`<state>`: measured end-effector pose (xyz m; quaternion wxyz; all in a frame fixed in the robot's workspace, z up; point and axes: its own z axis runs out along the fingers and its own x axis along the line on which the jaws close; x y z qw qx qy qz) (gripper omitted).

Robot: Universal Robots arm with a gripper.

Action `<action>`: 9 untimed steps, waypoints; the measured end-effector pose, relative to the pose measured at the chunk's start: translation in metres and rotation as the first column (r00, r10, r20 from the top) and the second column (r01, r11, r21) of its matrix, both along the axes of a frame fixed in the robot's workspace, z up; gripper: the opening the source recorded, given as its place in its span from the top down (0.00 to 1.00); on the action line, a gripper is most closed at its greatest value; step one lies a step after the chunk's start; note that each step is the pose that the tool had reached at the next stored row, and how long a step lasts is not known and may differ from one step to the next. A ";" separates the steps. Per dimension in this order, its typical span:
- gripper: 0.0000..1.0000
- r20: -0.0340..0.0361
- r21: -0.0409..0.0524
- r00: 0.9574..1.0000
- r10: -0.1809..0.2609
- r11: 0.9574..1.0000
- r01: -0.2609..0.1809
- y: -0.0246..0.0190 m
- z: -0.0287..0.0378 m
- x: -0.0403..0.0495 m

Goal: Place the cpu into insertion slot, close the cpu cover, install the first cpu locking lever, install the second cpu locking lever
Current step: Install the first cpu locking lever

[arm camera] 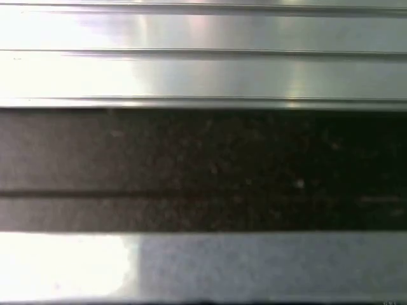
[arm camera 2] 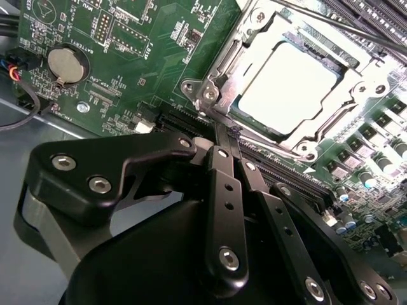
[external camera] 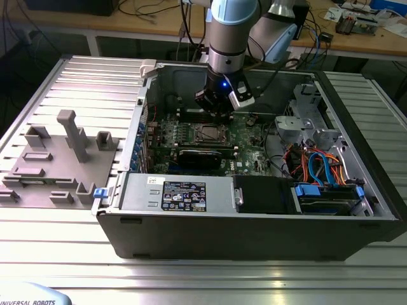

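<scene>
gripper (arm camera 2: 230,136) closed beside cpu cover (arm camera 2: 251,54) | cpu (arm camera 2: 287,86) seated

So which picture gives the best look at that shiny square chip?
The second wrist view: the cpu sits large and bright inside the cpu cover. The exterior view shows it small and distant, below the gripper. The first wrist view faces blurred metal ridges.

Strong glare on the cpu (arm camera 2: 287,86), first wrist view blurred, exterior unevenly lit
</scene>
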<state>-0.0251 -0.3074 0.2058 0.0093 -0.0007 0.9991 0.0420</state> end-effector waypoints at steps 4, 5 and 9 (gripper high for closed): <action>0.89 0.000 -0.008 1.000 0.000 1.000 0.000 -0.0001 -0.0015 0.0000; 0.89 0.000 -0.009 1.000 0.000 1.000 0.000 -0.0001 -0.0019 0.0000; 0.89 0.001 -0.009 1.000 0.000 1.000 0.000 0.0002 -0.0033 0.0001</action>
